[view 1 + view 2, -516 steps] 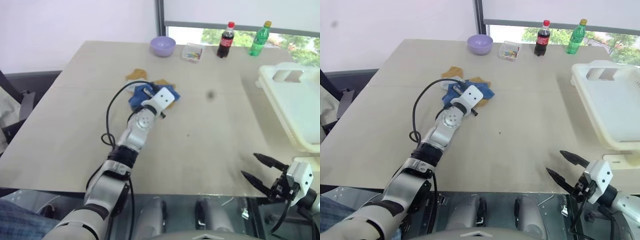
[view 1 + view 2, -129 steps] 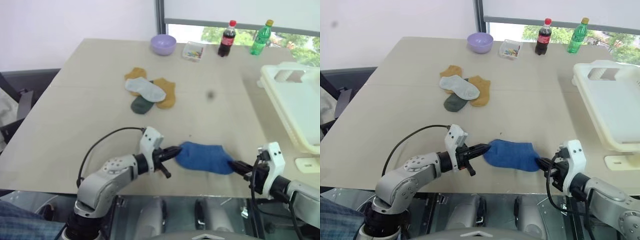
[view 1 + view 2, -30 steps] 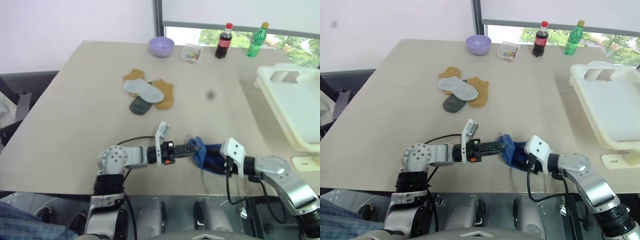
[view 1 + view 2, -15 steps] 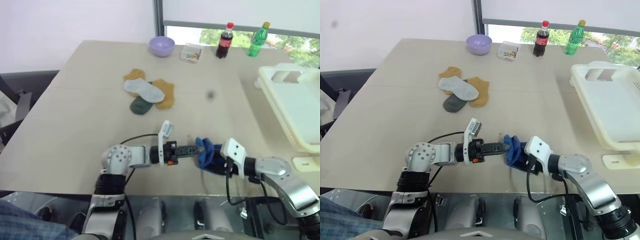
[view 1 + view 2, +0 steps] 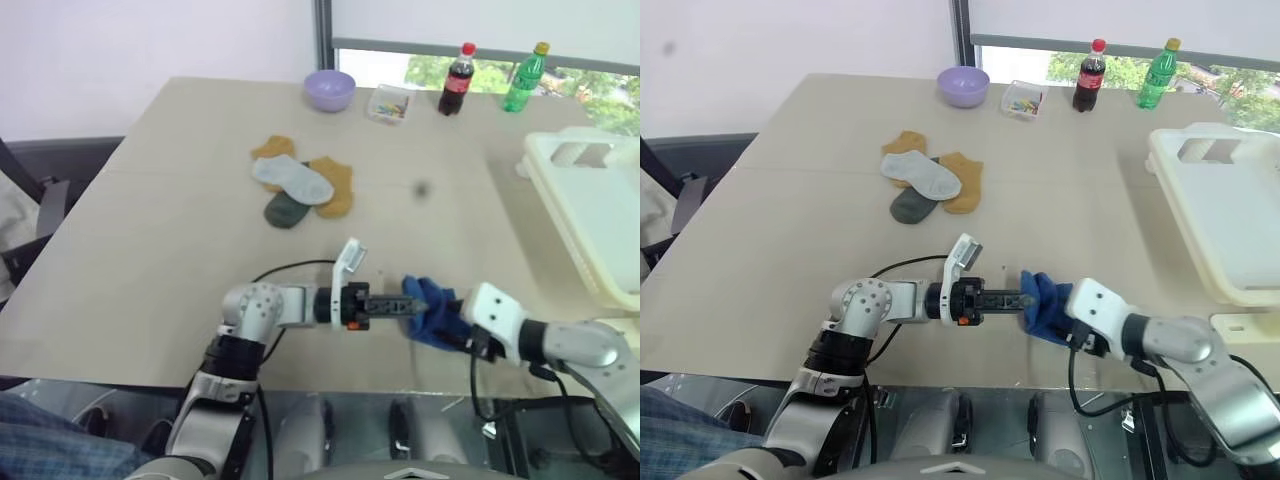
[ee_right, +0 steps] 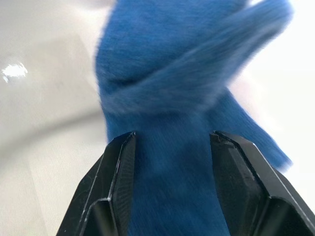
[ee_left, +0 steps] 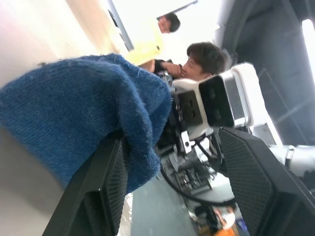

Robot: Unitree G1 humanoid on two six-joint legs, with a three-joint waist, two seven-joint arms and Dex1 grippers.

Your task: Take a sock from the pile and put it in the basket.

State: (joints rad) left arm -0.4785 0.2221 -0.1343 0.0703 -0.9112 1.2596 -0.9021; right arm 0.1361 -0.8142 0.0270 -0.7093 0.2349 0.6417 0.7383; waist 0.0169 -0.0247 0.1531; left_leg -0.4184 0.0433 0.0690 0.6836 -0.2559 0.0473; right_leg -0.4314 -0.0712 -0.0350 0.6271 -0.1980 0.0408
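Observation:
A blue sock (image 5: 432, 312) hangs bunched just above the table's front edge, between my two grippers. My right gripper (image 5: 455, 328) comes at it from the right and is part open around it; in the right wrist view the blue sock (image 6: 167, 147) fills the gap between both fingers. My left gripper (image 5: 400, 303) points level to the right. Its fingers stand apart, and the sock (image 7: 88, 128) drapes over one finger (image 7: 98, 196). The pile (image 5: 300, 190) of mustard, grey and dark green socks lies at the table's middle left. The cream basket (image 5: 1167, 165) stands at the right edge.
At the table's far side stand a lilac bowl (image 5: 329, 90), a small clear box (image 5: 386, 103), a cola bottle (image 5: 457, 80) and a green bottle (image 5: 522, 77). People (image 7: 199, 56) show in the background of the left wrist view.
Both grippers have shifted to the right with the blue sock between them. The sock is more bunched. The pile has not moved.

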